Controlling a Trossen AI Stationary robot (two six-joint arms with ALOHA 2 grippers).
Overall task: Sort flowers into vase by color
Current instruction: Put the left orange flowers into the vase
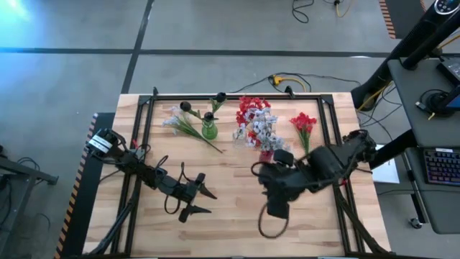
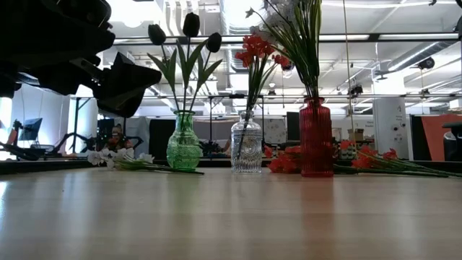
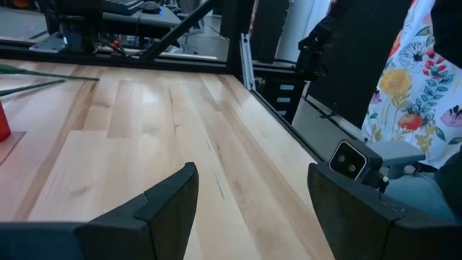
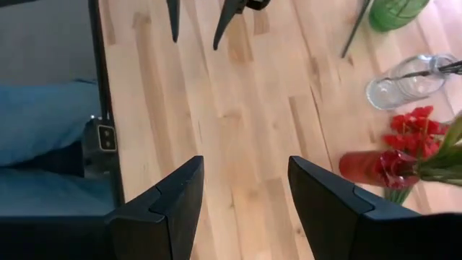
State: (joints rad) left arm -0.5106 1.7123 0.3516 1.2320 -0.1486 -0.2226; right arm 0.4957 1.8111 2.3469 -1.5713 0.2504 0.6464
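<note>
From above, you are between picks: your left gripper and right gripper both hover empty with jaws apart over the bare front of the counter, while a pale spray lies loose beside the green vase and a red spray lies at the back right, both well apart from either gripper. At table height, the green vase holds dark buds, so I judge your next move is a reach back for a loose stem. Each wrist view shows open fingers over bare wood.

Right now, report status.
Left pincer open, empty. Right pincer open, empty. Loose white spray beside green vase, red spray on table. Nothing blocking.
</note>
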